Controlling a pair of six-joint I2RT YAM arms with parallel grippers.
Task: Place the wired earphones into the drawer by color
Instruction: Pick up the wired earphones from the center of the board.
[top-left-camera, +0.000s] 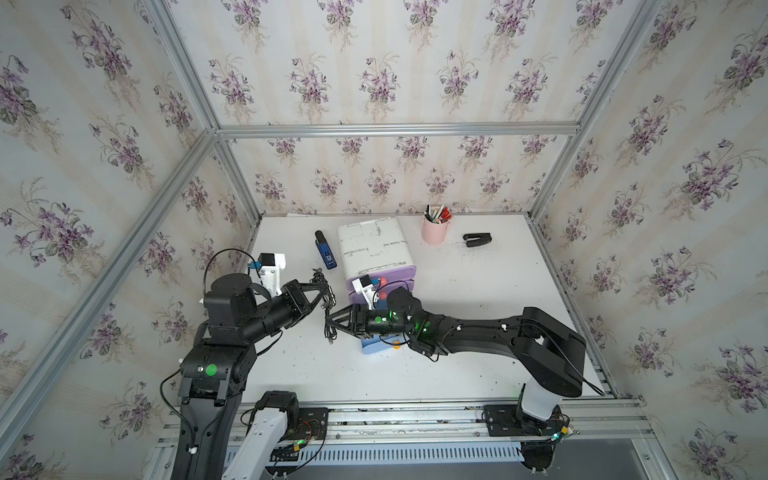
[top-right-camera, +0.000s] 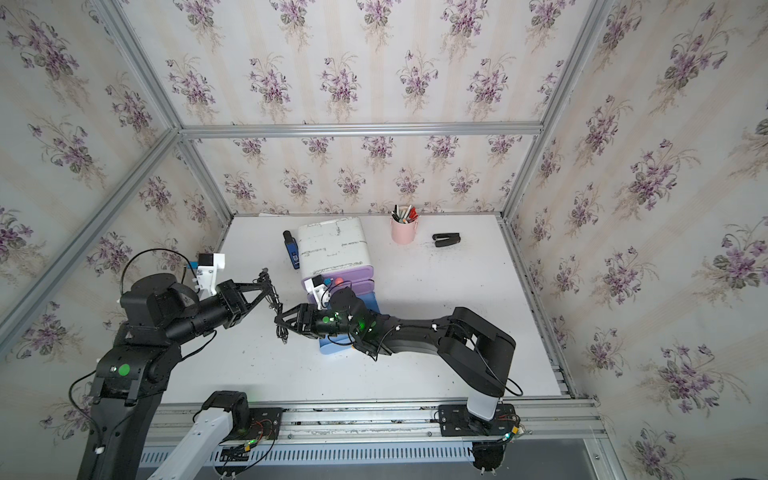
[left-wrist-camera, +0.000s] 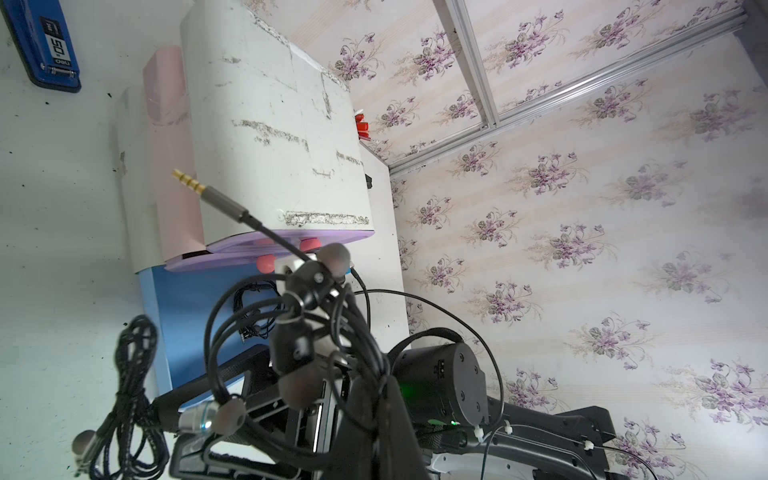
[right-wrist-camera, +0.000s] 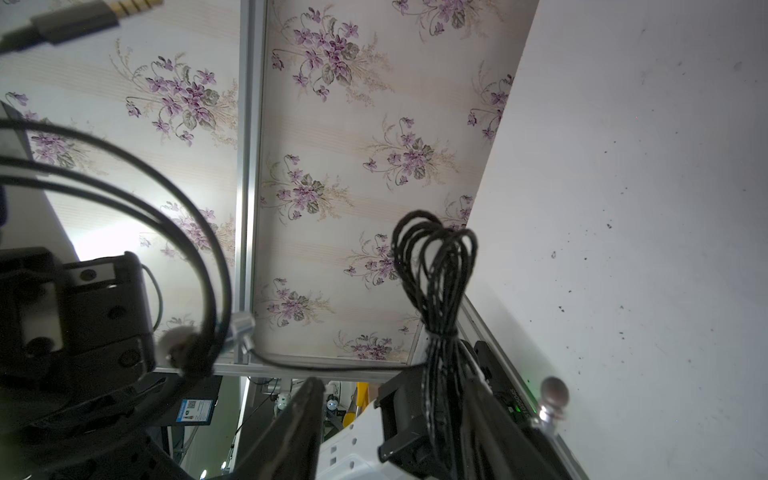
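Black wired earphones hang in loose loops from my left gripper, which is shut on their cable above the table; their gold jack plug sticks out. In both top views this gripper is tip to tip with my right gripper, left of the drawer unit. My right gripper is open. A tied, braided black earphone bundle lies against one of its fingers and hangs down. A thin cable runs between the two sets. The blue bottom drawer is pulled out with black earphones inside.
The white drawer unit with purple upper drawers stands mid-table. A blue stapler lies left of it. A pink pen cup and a black stapler sit at the back right. My right forearm crosses over the open drawer.
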